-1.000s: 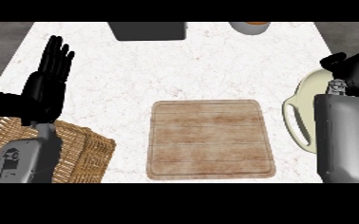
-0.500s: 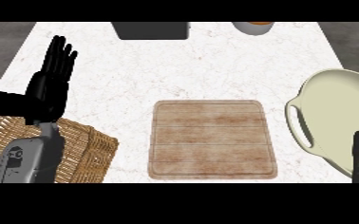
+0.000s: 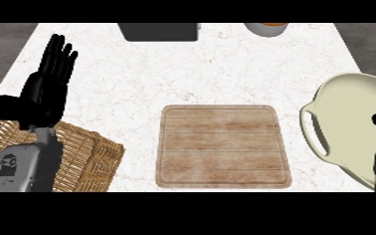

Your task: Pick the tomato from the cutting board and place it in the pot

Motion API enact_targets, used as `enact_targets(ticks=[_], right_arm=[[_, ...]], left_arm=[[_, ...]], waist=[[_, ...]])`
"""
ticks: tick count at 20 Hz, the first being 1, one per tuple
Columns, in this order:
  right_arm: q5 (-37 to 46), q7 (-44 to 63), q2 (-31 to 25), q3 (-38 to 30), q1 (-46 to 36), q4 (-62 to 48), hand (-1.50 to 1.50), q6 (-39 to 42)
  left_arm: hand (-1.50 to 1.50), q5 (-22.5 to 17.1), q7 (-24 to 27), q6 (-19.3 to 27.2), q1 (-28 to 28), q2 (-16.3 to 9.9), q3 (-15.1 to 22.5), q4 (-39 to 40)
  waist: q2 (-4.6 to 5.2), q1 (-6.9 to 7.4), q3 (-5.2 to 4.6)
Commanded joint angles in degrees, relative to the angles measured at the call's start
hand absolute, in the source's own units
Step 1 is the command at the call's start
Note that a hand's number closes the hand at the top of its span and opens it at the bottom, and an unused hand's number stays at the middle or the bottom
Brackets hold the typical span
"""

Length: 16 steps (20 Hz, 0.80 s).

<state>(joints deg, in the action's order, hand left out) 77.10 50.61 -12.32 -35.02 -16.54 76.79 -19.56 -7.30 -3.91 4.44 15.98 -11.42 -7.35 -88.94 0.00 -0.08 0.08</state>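
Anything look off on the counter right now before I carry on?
Yes. The cutting board is bare; no tomato shows anywhere in view. The pot sits at the right edge, partly cut off. The right hand is out of view; the left hand rests open.

Open counter (image 3: pixel 220 74) between cutting board (image 3: pixel 222 146) and pot (image 3: pixel 349 127) (basket (image 3: pixel 77 162) left).

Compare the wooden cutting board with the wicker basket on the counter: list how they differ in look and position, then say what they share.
The cutting board is a flat slab with smooth planks; the wicker basket is woven and has raised walls. The cutting board lies in the middle of the counter, fully in view; the wicker basket sits at the lower left, cut off by the view's edge and partly hidden behind the left forearm. Both are brown, and both rest on the counter.
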Motion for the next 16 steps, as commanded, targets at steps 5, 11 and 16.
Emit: enact_targets(ticks=[5, 11, 16], right_arm=[[-14.9, -17.1, -2.3, -0.9, 1.2, -10.5, -1.50, -10.7], [-18.0, -18.3, 0.5, 0.5, -0.4, -1.3, -1.50, -17.8], [-24.7, -17.2, 0.8, -3.2, 0.0, 4.2, -1.50, -22.3]], left_arm=[[0.00, 2.3, 1.1, 1.6, 1.7, 2.2, 1.8, 2.3], [0.00, -0.8, -0.8, -0.7, 1.1, -1.2, -1.9, -0.4], [0.00, 0.2, 0.1, 0.3, 0.1, 0.8, -0.7, 1.1]], waist=[[0.10, 0.01, -0.01], [-0.14, -0.16, -0.07], [-0.12, -0.50, -0.07]])
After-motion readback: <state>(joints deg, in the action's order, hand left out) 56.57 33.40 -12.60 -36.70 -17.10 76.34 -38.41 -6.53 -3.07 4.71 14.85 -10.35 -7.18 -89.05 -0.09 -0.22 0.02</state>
